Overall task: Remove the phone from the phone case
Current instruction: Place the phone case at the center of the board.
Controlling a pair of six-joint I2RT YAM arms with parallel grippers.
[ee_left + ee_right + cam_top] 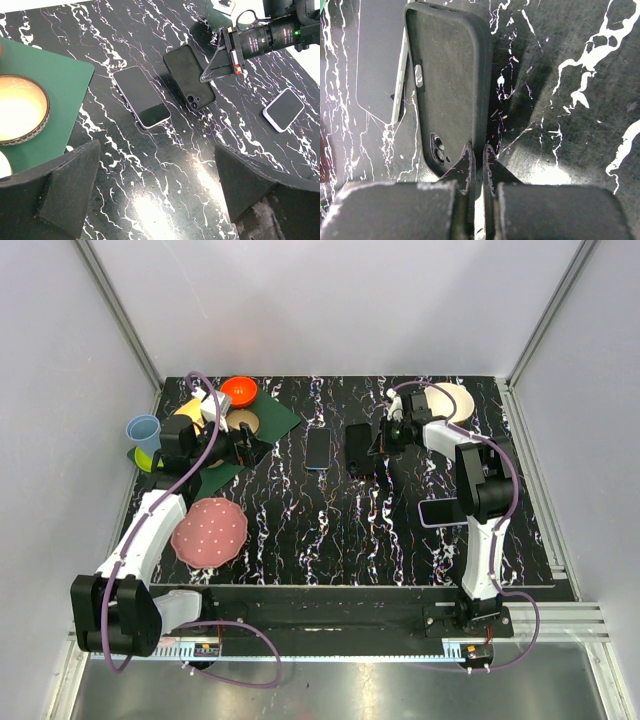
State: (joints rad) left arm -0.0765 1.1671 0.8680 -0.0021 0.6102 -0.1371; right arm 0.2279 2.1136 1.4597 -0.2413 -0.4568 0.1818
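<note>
Surface: black marbled table, white enclosure walls. Phone: bare, flat on the table, just beside the phone case. Phone case: looks empty, lining up; my right gripper is clenched on its side wall, a pinch only an empty case allows. Left gripper: released wide, holding nothing, hovering near the green mat, out of the way. I judge the extraction finished.

Right hand pinches rim of phone case

My left end effector hangs spread wide. My right end effector — arm reaching forward — is pinched fully closed.
</note>
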